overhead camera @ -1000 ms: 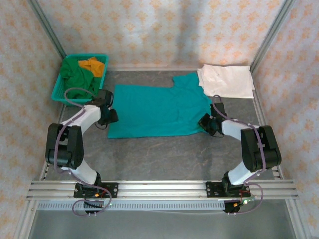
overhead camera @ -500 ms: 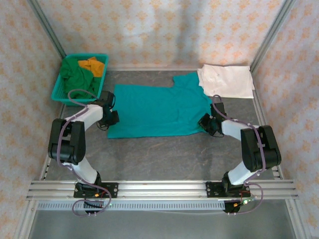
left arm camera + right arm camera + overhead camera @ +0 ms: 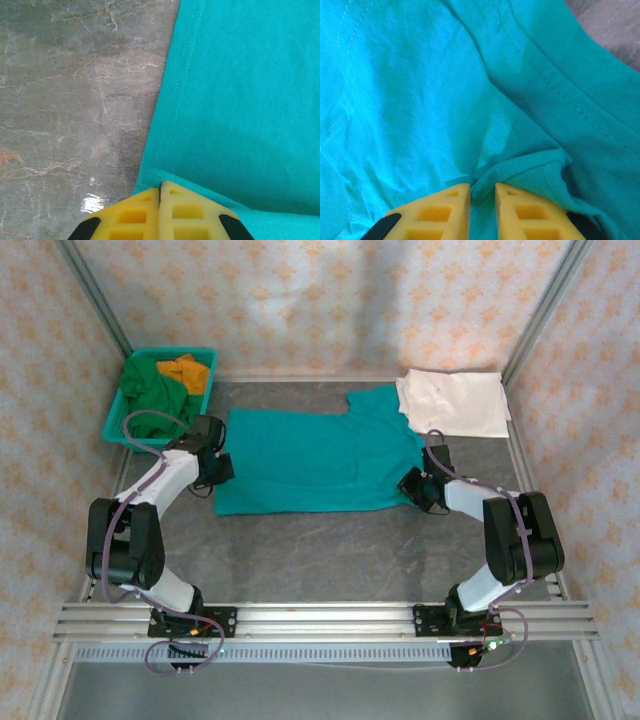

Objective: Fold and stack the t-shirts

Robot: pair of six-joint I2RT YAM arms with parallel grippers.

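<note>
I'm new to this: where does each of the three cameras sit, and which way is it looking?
Top external: fixed above and behind, looking down at the table; left arm and right arm show, bases nearest.
Left wrist: on the left arm, looking down past the left tool at the teal t-shirt hem.
Right wrist: on the right arm, looking past the right tool at bunched teal cloth.
Shared: all three see the teal t-shirt.

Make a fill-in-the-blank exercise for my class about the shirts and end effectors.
The teal t-shirt lies spread flat on the ____.
The white t-shirt lies folded at the far ____ corner.
The dark green t-shirt and orange t-shirt sit in the ____.
The left end effector is ____ on the teal t-shirt, and the right end effector is partly open at it.
Missing words: table, right, basket, shut.
</note>
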